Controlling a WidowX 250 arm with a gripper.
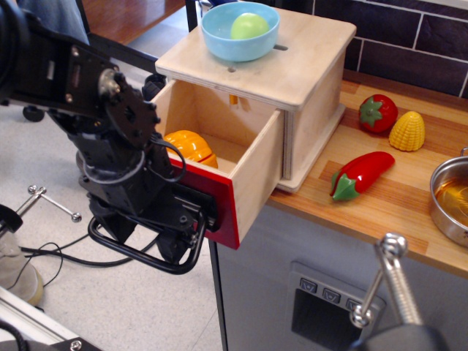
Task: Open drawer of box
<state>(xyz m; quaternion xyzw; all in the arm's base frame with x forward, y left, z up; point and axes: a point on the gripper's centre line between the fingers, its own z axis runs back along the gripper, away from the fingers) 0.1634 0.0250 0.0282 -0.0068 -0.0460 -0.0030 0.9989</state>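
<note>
Observation.image showed the drawer (252, 175) pulled well out of the box (292, 80), which sat at the upper centre on the counter (395, 205). Its red front faced lower left, where the black claw (172, 227) pressed against it at the handle (139, 252); whether the claw was open or clamped could not be told. An orange object (190, 145) lay inside the drawer. A blue bowl (240, 33) rested on the box.

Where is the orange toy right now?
The orange toy lies inside the open drawer of the box, at its left side, just behind the red front panel and beside the gripper.
</note>
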